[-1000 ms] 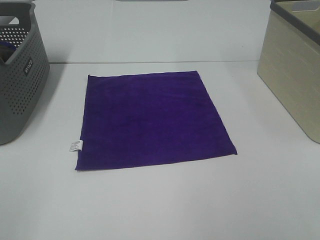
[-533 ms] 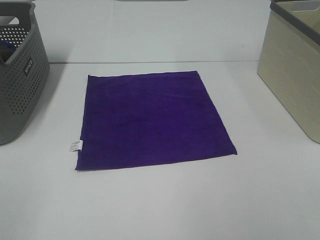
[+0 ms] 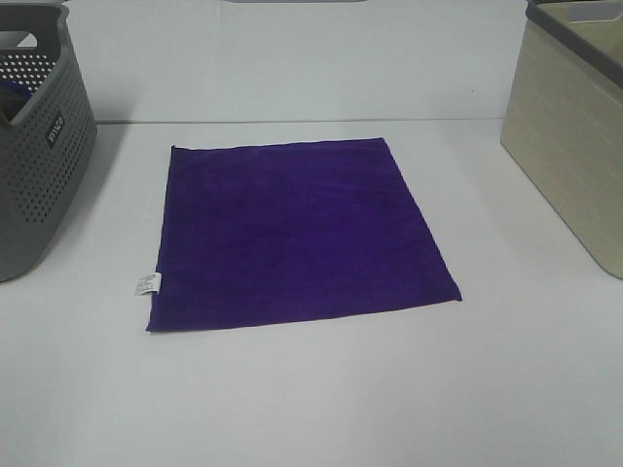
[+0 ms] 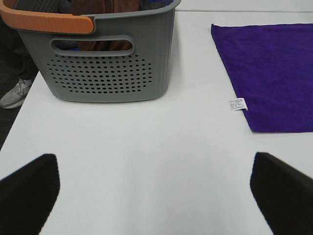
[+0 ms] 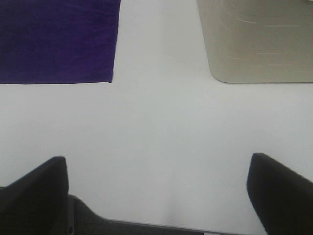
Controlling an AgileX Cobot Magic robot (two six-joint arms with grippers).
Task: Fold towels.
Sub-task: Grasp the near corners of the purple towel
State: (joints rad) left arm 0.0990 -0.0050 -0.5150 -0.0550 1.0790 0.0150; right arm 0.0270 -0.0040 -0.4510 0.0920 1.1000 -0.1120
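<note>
The towel (image 3: 297, 233) is seen spread flat and unfolded on the white table (image 3: 321, 399), a deep purple square laid out in 1 layer at the middle of the exterior high view. A small white care tag (image 3: 147, 283) is spotted on its left edge, close to the near left corner. All 4 corners are lying down on the table.

To the left, well apart from the towel, a grey perforated basket (image 3: 44, 165) is parked. In the left wrist view it is shown with an orange handle (image 4: 49, 22) and a brown cloth (image 4: 105, 6) bundled inside. To the right, also apart from the towel, a beige basket (image 3: 569, 136) with a grey rim is set on the table.

The left fingers (image 4: 29, 196) are held wide apart, with only bare table seen between them. The grey basket and the tagged edge of the towel are framed beyond them, and neither is touched. The right fingers (image 5: 34, 193) are likewise spread wide over bare table, with 1 corner of the towel and the foot of the beige basket caught farther out. Beside the table's edge, next to the grey basket, a pale shoe (image 4: 14, 94) is glimpsed on the floor.
</note>
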